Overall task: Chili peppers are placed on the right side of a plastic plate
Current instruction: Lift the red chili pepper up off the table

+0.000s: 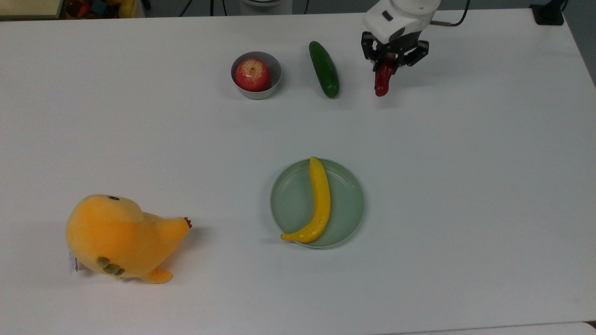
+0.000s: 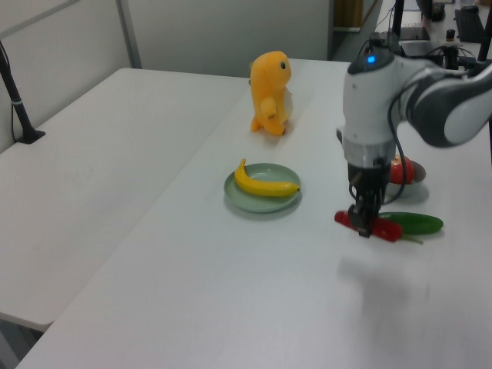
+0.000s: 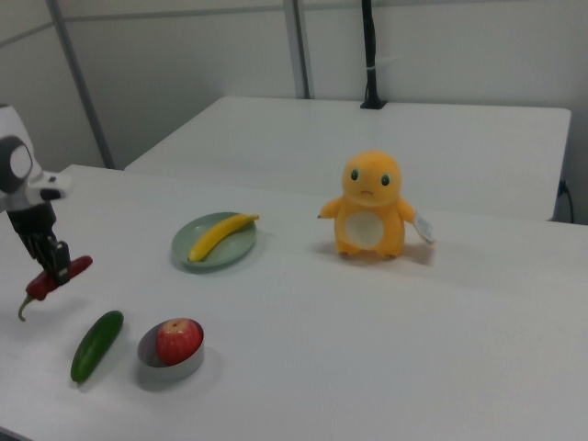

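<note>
Gripper point(image 1: 387, 63) clamped on chili point(image 2: 367, 226), clear of worktop point(image 1: 465, 186). Step: transport. Next: carry toward plate point(image 1: 347, 211), well apart.

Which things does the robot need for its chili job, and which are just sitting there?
Needed:
chili pepper, held in the gripper
green plate

Just sitting there:
banana on the plate
cucumber
apple in the grey bowl
orange plush toy
</note>
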You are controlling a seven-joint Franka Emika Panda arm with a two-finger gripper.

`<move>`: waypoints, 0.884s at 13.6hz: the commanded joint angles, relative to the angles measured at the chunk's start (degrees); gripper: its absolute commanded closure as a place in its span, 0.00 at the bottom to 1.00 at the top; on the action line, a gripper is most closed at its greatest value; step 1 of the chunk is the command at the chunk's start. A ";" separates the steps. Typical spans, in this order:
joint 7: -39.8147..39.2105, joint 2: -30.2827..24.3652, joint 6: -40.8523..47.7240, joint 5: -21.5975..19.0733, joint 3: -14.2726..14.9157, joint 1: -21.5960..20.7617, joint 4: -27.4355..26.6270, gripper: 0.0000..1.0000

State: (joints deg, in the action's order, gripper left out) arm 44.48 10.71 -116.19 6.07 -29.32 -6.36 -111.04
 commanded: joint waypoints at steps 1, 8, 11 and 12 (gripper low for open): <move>-3.87 -1.30 10.52 -0.71 0.06 -0.24 7.66 0.88; -16.51 -2.09 17.75 -2.11 2.33 3.63 14.26 0.88; -23.19 -1.92 17.57 -2.11 8.03 3.54 15.93 0.88; -26.35 -1.57 17.57 -2.11 10.49 3.54 17.07 0.88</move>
State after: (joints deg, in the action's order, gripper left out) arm 26.24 9.01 -100.26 5.13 -24.59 -2.54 -96.70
